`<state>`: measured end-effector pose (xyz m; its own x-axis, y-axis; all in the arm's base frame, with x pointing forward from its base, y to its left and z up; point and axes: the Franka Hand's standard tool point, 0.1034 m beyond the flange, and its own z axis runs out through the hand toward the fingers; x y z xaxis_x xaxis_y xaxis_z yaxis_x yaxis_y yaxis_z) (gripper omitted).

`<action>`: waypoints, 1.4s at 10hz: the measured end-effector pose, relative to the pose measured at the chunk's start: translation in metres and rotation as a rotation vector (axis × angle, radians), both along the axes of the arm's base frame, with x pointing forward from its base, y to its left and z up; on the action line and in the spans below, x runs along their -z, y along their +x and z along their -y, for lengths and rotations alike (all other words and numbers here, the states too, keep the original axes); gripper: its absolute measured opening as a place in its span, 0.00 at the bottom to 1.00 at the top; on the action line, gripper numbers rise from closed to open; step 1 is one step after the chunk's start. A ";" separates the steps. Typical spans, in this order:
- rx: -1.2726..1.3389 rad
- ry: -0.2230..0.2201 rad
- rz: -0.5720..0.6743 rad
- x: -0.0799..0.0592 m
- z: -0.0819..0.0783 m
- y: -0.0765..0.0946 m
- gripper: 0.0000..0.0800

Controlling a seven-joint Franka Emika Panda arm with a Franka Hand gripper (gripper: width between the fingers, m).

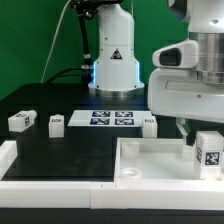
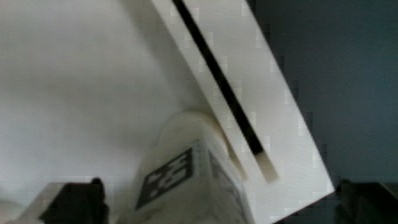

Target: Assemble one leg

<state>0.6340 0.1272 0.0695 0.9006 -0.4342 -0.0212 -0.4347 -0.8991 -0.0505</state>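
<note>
Four small tagged blocks visible in exterior view. Leg sits at large white tray piece's corner on exterior view's right, just below gripper. Jaws are open, not clamping it. Other blocks on black table: one far on exterior view's left, one beside it, one near marker board.

Wrist view: leg between dark fingertips, tag face showing, against white tray surface. Fingertips apart either side; not gripped.
</note>
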 end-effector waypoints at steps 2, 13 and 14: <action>-0.251 -0.016 0.014 -0.001 0.007 0.002 0.81; 0.063 -0.015 0.002 0.000 0.023 0.003 0.36; 0.189 -0.027 -0.002 0.000 0.030 0.002 0.36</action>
